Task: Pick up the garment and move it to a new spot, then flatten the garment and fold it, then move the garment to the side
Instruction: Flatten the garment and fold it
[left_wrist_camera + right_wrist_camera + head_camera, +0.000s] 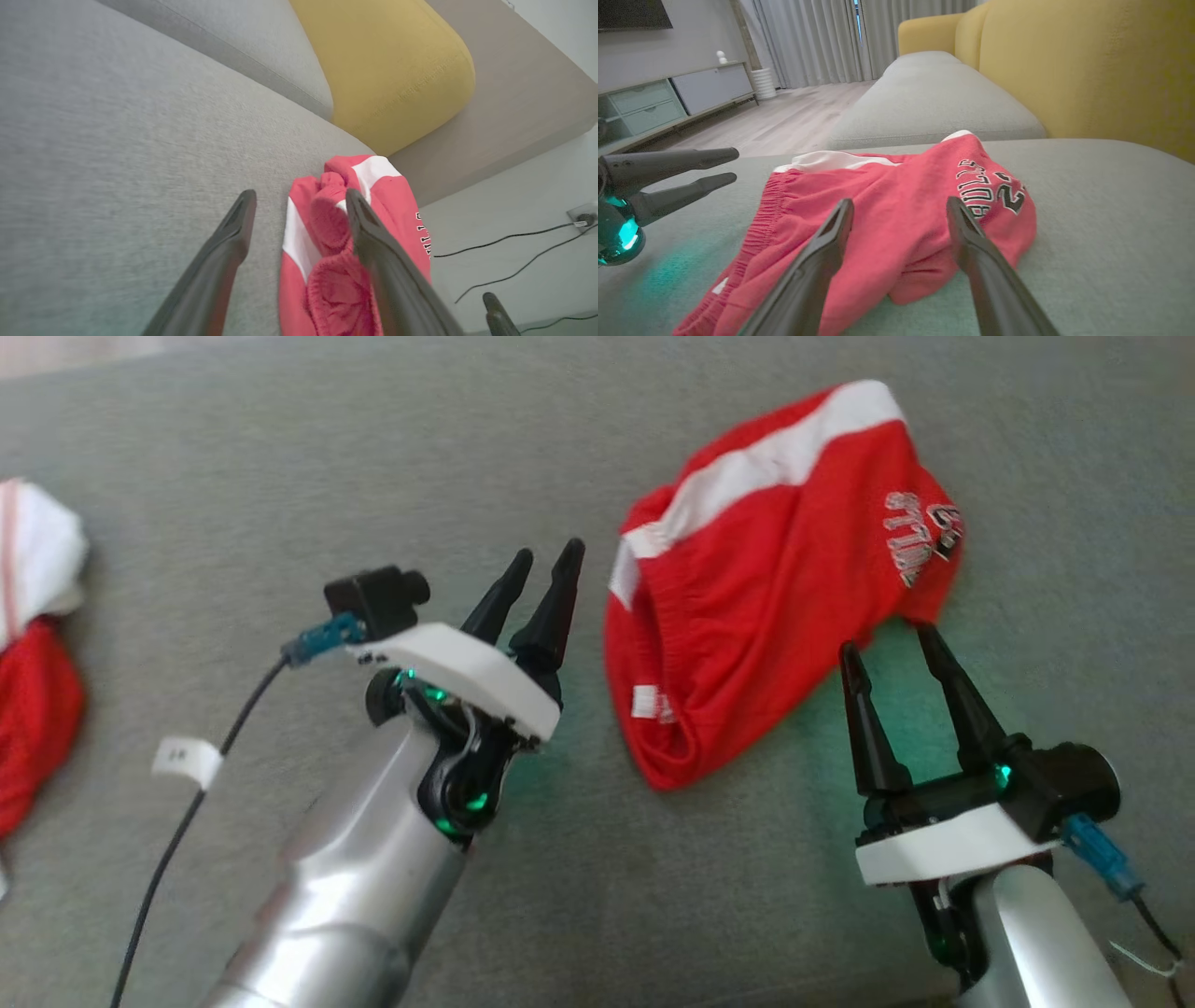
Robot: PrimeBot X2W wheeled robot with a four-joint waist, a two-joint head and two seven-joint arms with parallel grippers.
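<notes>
1. While both grippers hold nothing, the garment (775, 607), a pair of red shorts, lies crumpled on the grey sofa seat (280, 448). It is just ahead of the right gripper (887, 642) and off to the right of the left gripper (549, 553).
2. Seen from the right wrist, arched black-and-white letters (978, 184) on the cloth read "BULLS". A number beside them starts with 2, and its second digit curls out of sight.
3. A small white label (647, 702) sits at the hem nearest the left gripper, its print too blurred to read. The white tag (187, 761) on the black cable (168, 859) by the left arm is just as unreadable.
4. The shorts look like soft knit, with a gathered waistband (761, 214) and a broad white stripe (766, 457). The seat is woven, and a rounded yellow backrest (1087, 70) rises beyond the right gripper.
5. The left gripper's long, dark, tapering fingers stand apart. The right gripper's are spread wide too, tips at the garment's near edge; whether they touch it cannot be told.
6. Far to the left of the left gripper, a second red-and-white heap (33, 644) is cut off by the frame.
</notes>
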